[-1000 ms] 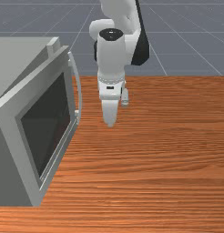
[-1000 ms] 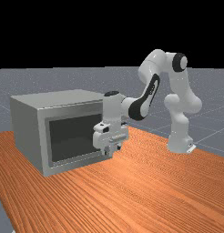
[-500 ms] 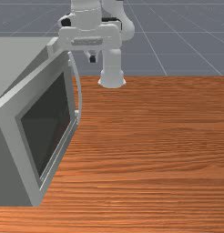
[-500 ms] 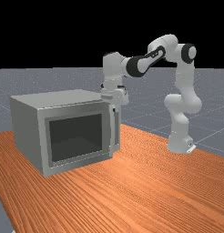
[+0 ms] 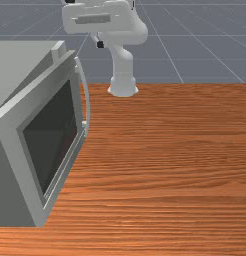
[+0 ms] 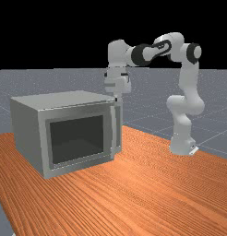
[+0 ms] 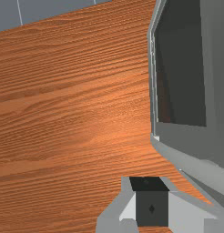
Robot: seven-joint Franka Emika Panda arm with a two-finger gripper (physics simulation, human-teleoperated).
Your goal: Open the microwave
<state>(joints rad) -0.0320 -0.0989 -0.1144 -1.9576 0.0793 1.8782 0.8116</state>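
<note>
My gripper [image 6: 116, 98] is up by the door edge nearest the arm base, aimed down, I guess so it can clear the handle [image 5: 87, 102] before lining up; can't tell how far apart the fingers [image 7: 151, 209] are or if they've got anything. Microwave [image 6: 30, 133] sits on the desk [image 5: 170, 175] at the front view's left, door facing that view's right, with the handle's long axis upright.
</note>
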